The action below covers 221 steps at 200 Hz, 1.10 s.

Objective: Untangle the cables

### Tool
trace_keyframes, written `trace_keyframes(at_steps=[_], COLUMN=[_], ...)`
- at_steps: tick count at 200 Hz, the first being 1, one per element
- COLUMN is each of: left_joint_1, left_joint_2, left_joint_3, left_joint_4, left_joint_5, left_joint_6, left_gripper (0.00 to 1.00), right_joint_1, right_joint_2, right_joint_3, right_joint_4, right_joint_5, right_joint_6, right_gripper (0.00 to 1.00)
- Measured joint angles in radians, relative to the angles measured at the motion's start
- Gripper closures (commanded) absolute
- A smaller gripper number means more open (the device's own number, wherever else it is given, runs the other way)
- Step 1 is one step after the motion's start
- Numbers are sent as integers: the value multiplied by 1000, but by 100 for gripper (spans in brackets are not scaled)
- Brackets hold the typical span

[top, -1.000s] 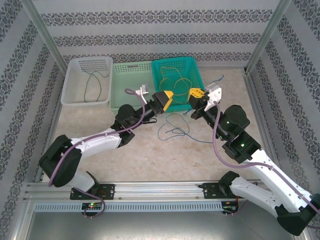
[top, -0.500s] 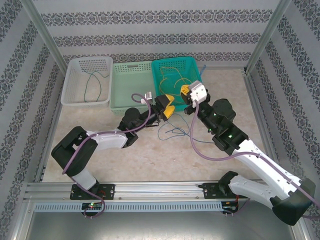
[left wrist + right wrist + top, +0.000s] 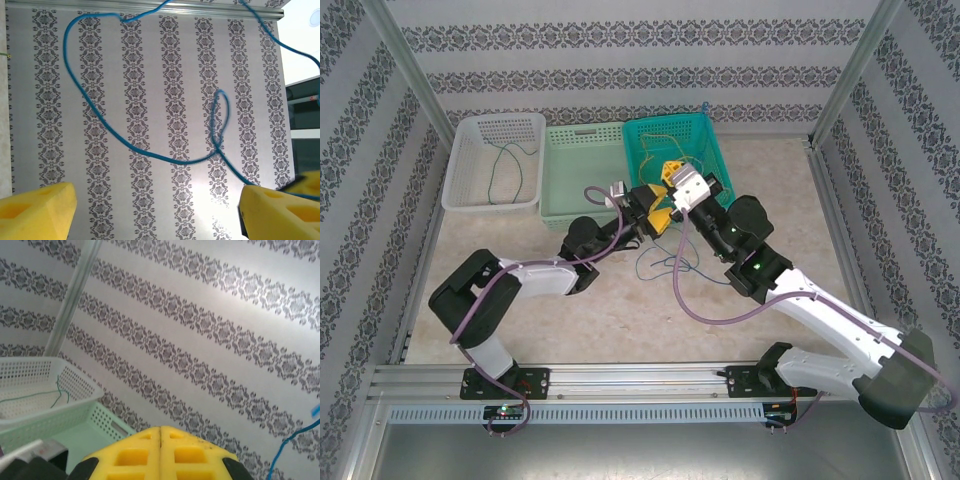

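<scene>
Cable, blue, held aloft to free its loop: my right gripper shut, seemingly pinching it; my left gripper wide open facing it, ready to catch.

The blue cable runs off the left wrist view's top and right edges, and from above the right arm hides part of it.

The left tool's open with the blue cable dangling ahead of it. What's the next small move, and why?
Probably ease the left tool forward until the blue cable lies between its fingers, then close. Its yellow fingers stand wide apart, the cable loops in the air just ahead, and the right tool is shut, so a second grip could pull the loop open.
</scene>
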Motion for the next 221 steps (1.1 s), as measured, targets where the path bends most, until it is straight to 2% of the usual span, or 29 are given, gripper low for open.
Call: trace_keyframes(at_steps=[39, 83, 121, 176, 192, 221], left_joint_1=[-6, -6, -6, -5, -5, -5], left_joint_2=[64, 71, 71, 73, 73, 76], left_joint_3=[33, 34, 34, 62, 76, 108], left_joint_4=[37, 56, 60, 60, 60, 62], left_joint_5=[-5, -35, -60, -87, -90, -91], left_joint_6=[-43, -48, -46, -44, -44, -36], left_gripper=[17, 18, 34, 35, 41, 65], right_joint_1=[56, 91, 108, 134, 138, 145], right_joint_2=[48, 74, 68, -1, -10, -10], right_joint_3=[0, 0, -18, -78, -97, -107], right_joint_4=[94, 137, 170, 199, 211, 225], right_joint_5=[23, 43, 61, 87, 99, 112], right_joint_6=[-47, -53, -36, 47, 61, 80], right_gripper=[100, 100, 100, 100, 100, 100])
